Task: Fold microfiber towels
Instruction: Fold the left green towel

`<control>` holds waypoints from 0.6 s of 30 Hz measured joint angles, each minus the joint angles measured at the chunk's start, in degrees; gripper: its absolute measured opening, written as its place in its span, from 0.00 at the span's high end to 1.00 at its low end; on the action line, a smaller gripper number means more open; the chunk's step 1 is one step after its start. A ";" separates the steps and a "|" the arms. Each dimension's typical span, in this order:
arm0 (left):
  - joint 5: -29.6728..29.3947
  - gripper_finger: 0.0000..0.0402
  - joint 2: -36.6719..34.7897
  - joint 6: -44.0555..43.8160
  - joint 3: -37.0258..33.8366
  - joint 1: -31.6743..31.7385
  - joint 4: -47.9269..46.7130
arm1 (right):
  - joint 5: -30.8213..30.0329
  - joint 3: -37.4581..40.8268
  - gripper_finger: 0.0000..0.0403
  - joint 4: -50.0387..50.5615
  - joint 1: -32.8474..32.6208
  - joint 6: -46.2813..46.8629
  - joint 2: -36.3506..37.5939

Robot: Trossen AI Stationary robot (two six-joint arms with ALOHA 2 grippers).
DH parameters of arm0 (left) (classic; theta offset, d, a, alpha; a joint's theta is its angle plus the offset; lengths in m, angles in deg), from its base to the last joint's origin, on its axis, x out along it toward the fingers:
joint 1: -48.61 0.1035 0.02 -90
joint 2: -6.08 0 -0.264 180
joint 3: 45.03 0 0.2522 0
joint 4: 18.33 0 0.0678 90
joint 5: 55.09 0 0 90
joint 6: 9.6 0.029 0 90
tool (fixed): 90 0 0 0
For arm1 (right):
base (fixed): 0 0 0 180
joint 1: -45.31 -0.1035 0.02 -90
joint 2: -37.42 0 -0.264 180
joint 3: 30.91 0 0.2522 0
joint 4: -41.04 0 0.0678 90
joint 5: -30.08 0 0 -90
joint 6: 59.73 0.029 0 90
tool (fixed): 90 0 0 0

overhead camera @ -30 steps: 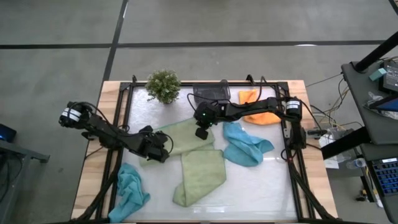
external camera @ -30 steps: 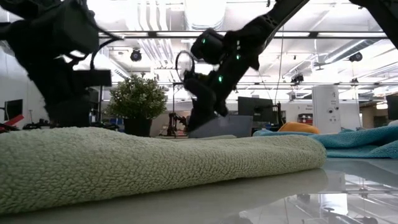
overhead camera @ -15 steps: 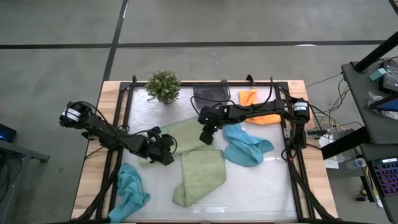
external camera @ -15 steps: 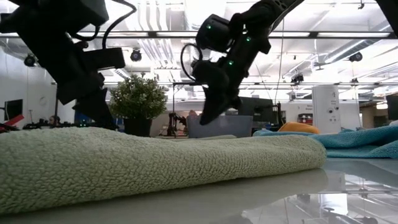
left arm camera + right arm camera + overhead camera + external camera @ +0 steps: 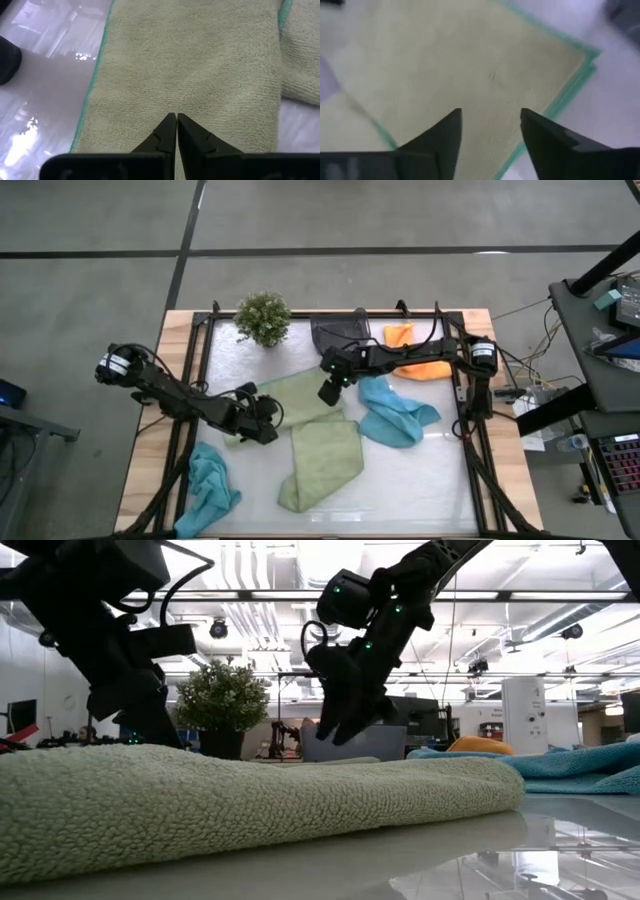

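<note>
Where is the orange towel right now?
In the high view the orange towel lies at the table's far right, beside the grey bin, partly under the right arm.

I have two towels meeting near the middle of the table [image 5: 430,480]: the flat towel [image 5: 295,398] lies toward the back, and the folded towel [image 5: 322,463] lies just in front of it, their edges overlapping. My left gripper [image 5: 262,420] sits over the flat towel's left end, my right gripper [image 5: 329,388] over its right end. A third towel [image 5: 395,412] lies right of both. A fourth towel [image 5: 210,485] lies at the front left corner. The fifth towel [image 5: 415,352] is at the back right, under my right arm. The bin [image 5: 338,333] stands at the back centre, with the plant [image 5: 263,317] to its left.
</note>
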 joint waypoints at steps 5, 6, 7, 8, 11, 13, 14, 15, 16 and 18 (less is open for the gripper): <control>-0.52 1.00 0.00 0.00 0.00 0.00 0.06 | -2.38 0.70 0.37 -1.11 0.80 3.14 -0.07; -0.53 1.00 0.00 0.00 0.00 0.00 0.10 | -2.82 0.96 0.35 -1.13 0.93 3.28 -0.07; -0.53 1.00 0.00 0.00 0.00 0.00 0.10 | -3.29 1.27 0.34 -1.19 1.01 3.52 -0.07; -0.53 1.00 0.00 0.02 0.00 0.00 0.10 | -3.77 1.69 0.33 -1.46 1.05 4.03 -0.07; -0.55 1.00 0.00 0.02 0.00 0.00 0.10 | -3.94 3.75 0.30 -2.69 1.40 5.34 -0.07; -0.57 1.00 0.00 0.02 0.00 0.00 0.11 | -3.97 5.01 0.29 -3.13 1.73 6.48 -0.09; -0.57 1.00 0.00 0.02 0.00 0.00 0.09 | -3.97 5.67 0.29 -3.36 1.81 6.92 -0.09; -0.57 1.00 0.00 0.02 0.00 0.00 0.10 | -3.97 6.47 0.29 -3.71 1.97 7.16 -0.09; -0.57 1.00 0.00 0.02 0.00 0.00 0.11 | -3.97 7.36 0.29 -4.45 2.05 7.50 -0.09; -0.57 1.00 0.00 0.02 0.00 0.00 0.11 | -3.94 9.13 0.29 -6.61 2.15 8.73 -0.15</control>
